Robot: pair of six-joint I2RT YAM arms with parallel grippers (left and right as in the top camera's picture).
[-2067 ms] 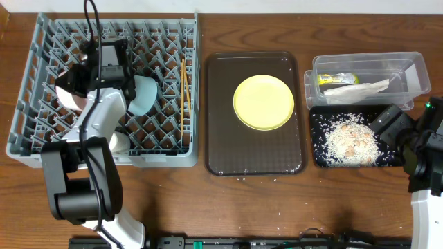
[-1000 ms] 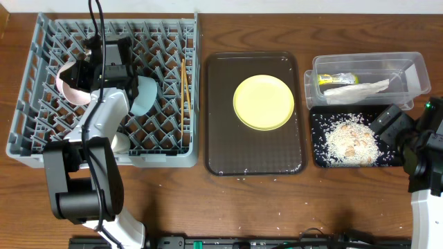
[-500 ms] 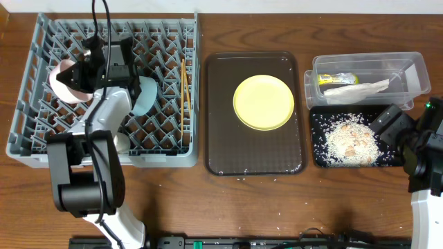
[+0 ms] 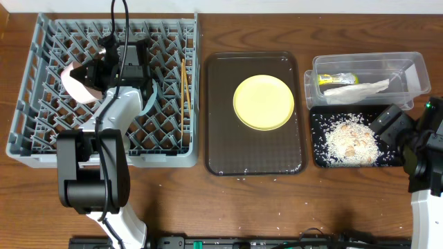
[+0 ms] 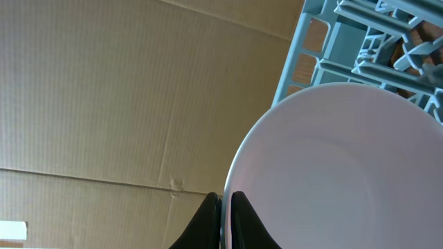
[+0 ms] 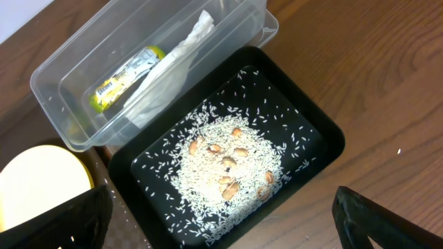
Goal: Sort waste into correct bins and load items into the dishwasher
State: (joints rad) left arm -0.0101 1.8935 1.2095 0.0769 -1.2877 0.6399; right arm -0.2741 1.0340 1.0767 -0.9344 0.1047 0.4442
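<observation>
My left gripper (image 4: 95,71) is shut on the rim of the pale pink bowl (image 4: 77,83), held tilted on edge above the left part of the grey dishwasher rack (image 4: 28,111). In the left wrist view its black fingers (image 5: 208,221) pinch the bowl's (image 5: 346,166) rim, and a corner of the rack (image 5: 346,41) shows behind. A light blue bowl (image 4: 152,97) and the chopsticks (image 4: 184,86) lie in the rack. The yellow plate (image 4: 263,102) sits on the brown tray (image 4: 221,145). My right gripper (image 4: 391,124) stands open beside the black bin (image 6: 311,138) of rice (image 6: 225,166).
The clear tub (image 4: 408,69) at the back right holds the green-yellow wrapper (image 6: 124,76) and the white napkin (image 6: 173,69). Loose rice grains dot the brown tray and the table's front edge. A cardboard wall stands to the left of the rack.
My left gripper has swung to the right over the rack with the pink bowl and turned it more on edge. The right arm has not moved.
</observation>
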